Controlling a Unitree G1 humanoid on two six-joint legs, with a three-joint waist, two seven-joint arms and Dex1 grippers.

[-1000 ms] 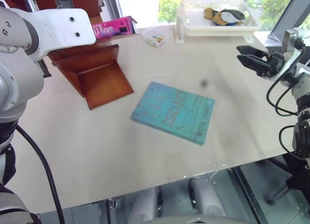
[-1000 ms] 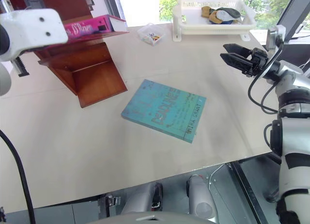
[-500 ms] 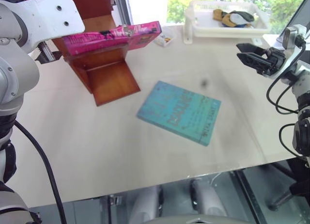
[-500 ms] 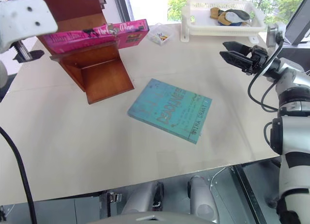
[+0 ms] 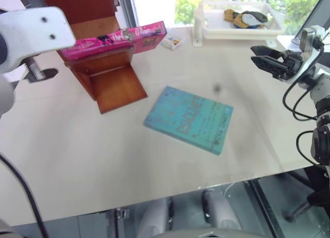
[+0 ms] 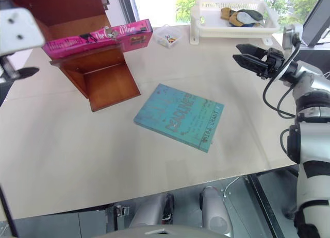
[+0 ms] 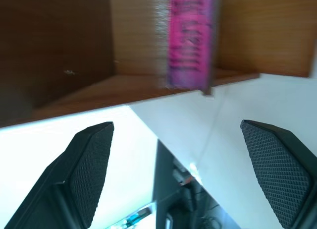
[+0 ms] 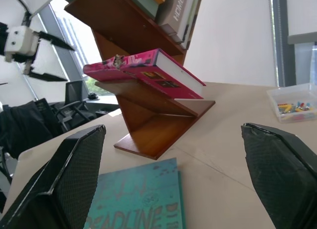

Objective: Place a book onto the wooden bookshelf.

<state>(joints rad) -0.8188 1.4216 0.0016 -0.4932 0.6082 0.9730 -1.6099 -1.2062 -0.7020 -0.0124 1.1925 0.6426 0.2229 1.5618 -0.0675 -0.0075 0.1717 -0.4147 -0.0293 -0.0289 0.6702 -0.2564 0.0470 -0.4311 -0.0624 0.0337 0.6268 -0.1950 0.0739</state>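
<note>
1. Lying flat on a board of the shelf [image 5: 111, 75], upper left of the frame, we see the pink book [image 5: 114, 39].
2. Our left gripper [image 7: 181, 154] has its jaws spread wide, holding nothing.
3. Our right gripper [image 5: 265, 60], far right, also shows spread, empty jaws.
4. We see a teal book [image 5: 189, 118] at table centre.

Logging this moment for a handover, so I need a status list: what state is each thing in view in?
Bright pink paperback book: lying flat on a shelf board, released.
Reddish-brown wooden bookshelf: standing on the table, holding the pink book.
Teal-blue book: flat on the table, closed.
White plastic rack: holding small items.
Left gripper: open, empty.
Right gripper: open, empty.
</note>
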